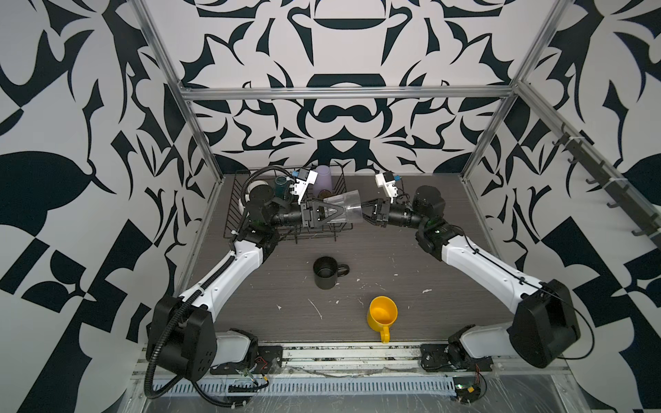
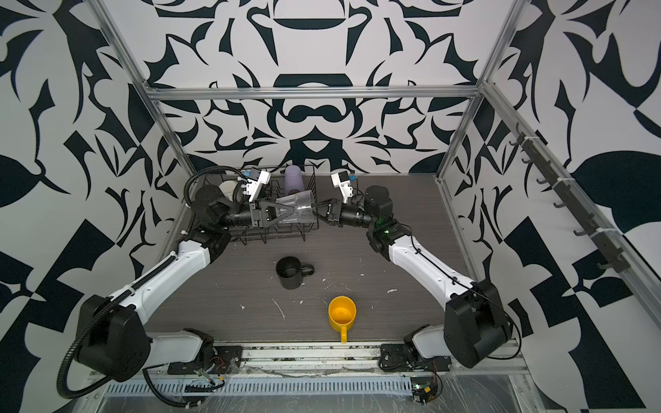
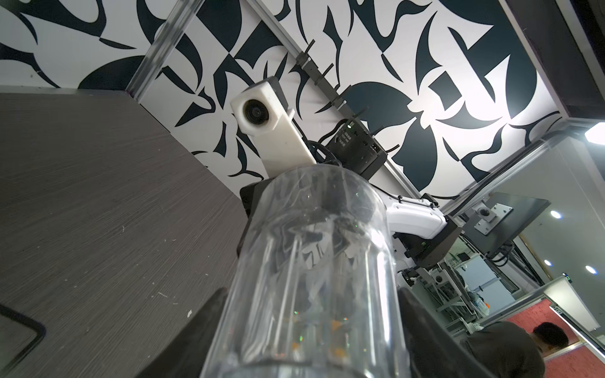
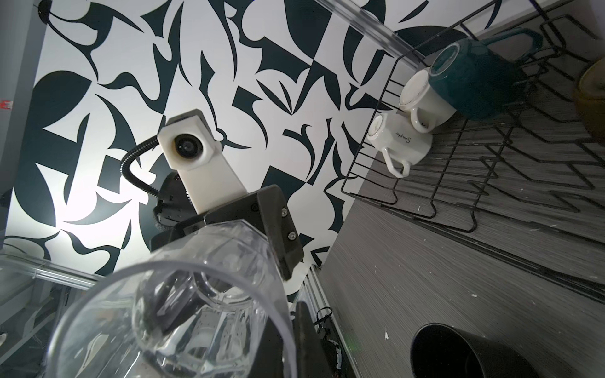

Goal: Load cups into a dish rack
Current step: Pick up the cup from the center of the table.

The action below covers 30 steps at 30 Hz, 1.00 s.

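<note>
One clear glass hangs level over a corner of the dish rack, the left claw clamped round its base, the right claw pinched shut on its rim.

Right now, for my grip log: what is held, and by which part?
The clear tapered drinking glass, sideways in the air: the left gripper clasps its narrow base end, and the right gripper pinches its rim.

The script word "Simple" is being shown on the side of a cream mug in the dish rack. Small print is being seen on a black housing, too blurred to be read.
</note>
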Available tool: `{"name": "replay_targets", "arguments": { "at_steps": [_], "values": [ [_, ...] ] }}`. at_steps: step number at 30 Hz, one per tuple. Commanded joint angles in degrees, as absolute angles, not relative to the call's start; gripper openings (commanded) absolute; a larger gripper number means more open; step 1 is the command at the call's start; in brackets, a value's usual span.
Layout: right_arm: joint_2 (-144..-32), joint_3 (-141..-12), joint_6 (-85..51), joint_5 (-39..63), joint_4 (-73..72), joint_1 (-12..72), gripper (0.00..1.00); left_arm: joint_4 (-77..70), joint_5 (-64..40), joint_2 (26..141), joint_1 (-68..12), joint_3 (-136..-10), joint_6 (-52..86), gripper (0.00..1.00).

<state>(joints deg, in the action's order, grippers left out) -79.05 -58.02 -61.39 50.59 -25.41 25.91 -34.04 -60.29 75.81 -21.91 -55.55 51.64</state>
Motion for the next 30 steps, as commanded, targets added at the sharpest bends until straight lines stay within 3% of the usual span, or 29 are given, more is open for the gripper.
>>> {"name": "replay_targets", "arguments": {
  "at_steps": [1,10,18,20,24,27,30],
  "values": [
    [-78.37,-58.18,-61.94,45.07,-25.77,24.79,0.00,-39.55,-61.02,75.37,-21.96,-55.02,52.31,0.43],
    [-78.06,-58.43,-61.10,44.49,-24.52,24.79,0.00,-38.77,-60.34,75.41,-21.26,-55.48,52.47,0.18],
    [-77.67,-58.45,-60.11,44.12,-23.09,24.79,0.00,-37.15,-59.26,75.16,-20.51,-55.79,51.87,0.08],
    [-77.61,-58.53,-60.12,44.12,-23.12,24.81,0.00,-36.73,-59.33,75.15,-20.48,-55.88,51.39,0.18],
    [-77.41,-58.50,-60.07,44.03,-23.11,24.79,0.00,-36.39,-59.92,75.13,-20.45,-55.48,50.40,0.68],
    [-77.41,-58.54,-60.12,43.96,-22.98,24.79,0.00,-36.56,-60.25,74.64,-20.43,-54.78,49.79,0.82],
    [-77.40,-58.44,-60.14,43.79,-22.97,24.70,0.00,-36.18,-60.03,73.91,-20.48,-54.13,48.85,0.84]
  ]
}}
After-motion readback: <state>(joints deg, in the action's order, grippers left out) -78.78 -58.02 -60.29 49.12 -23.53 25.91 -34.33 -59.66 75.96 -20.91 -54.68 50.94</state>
